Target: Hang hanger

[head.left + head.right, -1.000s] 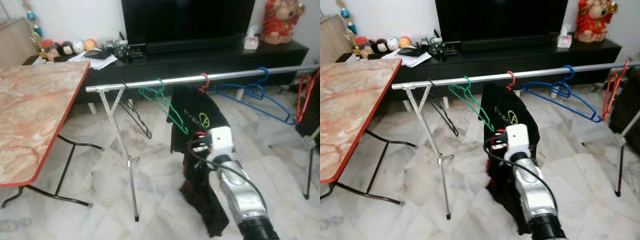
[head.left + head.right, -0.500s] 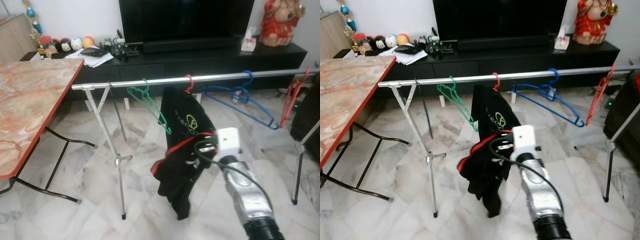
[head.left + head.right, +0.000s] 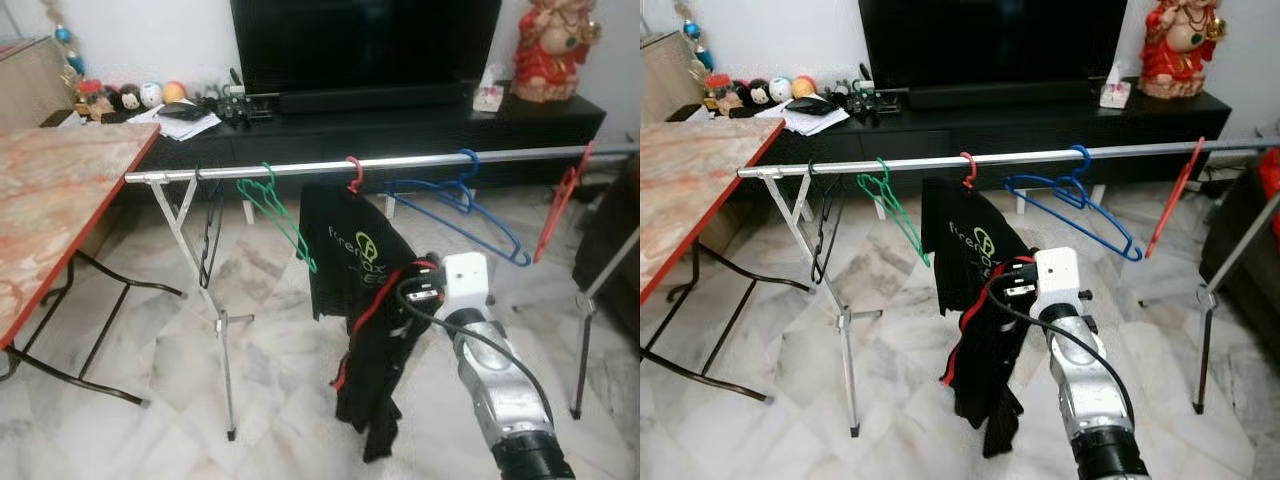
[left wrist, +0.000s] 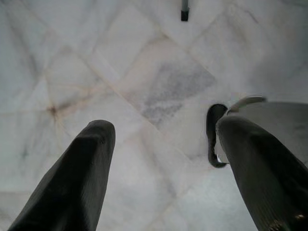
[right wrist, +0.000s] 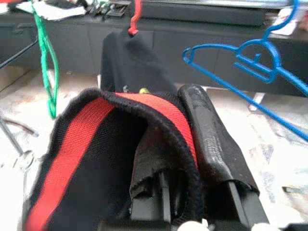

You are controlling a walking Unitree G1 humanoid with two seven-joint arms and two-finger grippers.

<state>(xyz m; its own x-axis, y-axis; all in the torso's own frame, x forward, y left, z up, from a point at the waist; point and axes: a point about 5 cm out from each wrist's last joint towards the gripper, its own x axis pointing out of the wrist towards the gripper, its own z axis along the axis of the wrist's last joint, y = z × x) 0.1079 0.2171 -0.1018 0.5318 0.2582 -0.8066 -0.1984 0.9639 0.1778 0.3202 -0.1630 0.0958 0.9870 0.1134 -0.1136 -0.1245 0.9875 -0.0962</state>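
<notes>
the right gripper (image 5: 192, 159), clamped on a black-and-red garment (image 3: 375, 350), hangs just below the rail (image 3: 420, 160) running crosswise ahead.

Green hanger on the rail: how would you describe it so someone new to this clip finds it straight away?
Start at the long silver rail in front of the black TV cabinet. Near the rail's left end, between a thin black hanger and a black shirt on a red hanger, hangs the green hanger. It is the only green one, and it is empty.
</notes>
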